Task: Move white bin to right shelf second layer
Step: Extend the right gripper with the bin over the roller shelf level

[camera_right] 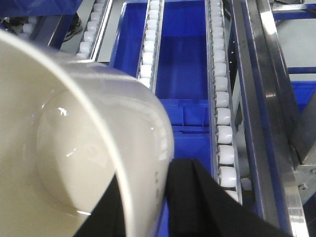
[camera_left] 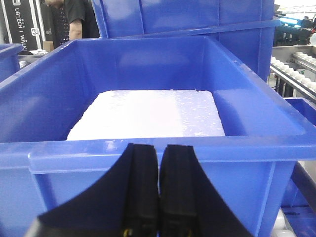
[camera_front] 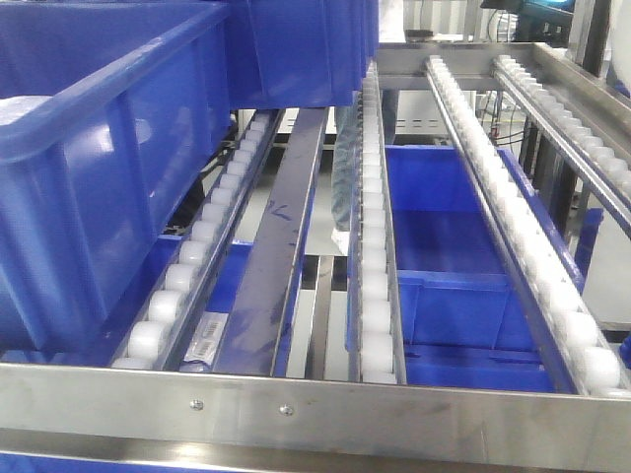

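Observation:
The white bin (camera_right: 74,148) fills the left of the right wrist view, tilted with its mouth toward the camera. My right gripper (camera_right: 148,170) is shut on its wall, one finger inside and one outside, holding it above roller rails (camera_right: 222,123). The steel rack level with white roller rails (camera_front: 373,246) and a flat front bar (camera_front: 315,399) shows in the front view; neither gripper shows there, and only part of the bin, at the upper right edge. My left gripper (camera_left: 159,146) is shut and empty, just before the near rim of a blue crate (camera_left: 237,148).
The blue crate by my left gripper holds a white foam slab (camera_left: 148,113). A large blue crate (camera_front: 108,168) sits on the rack's left rollers. Another blue crate (camera_front: 444,286) lies on the level below the rails. A person (camera_left: 74,19) stands behind.

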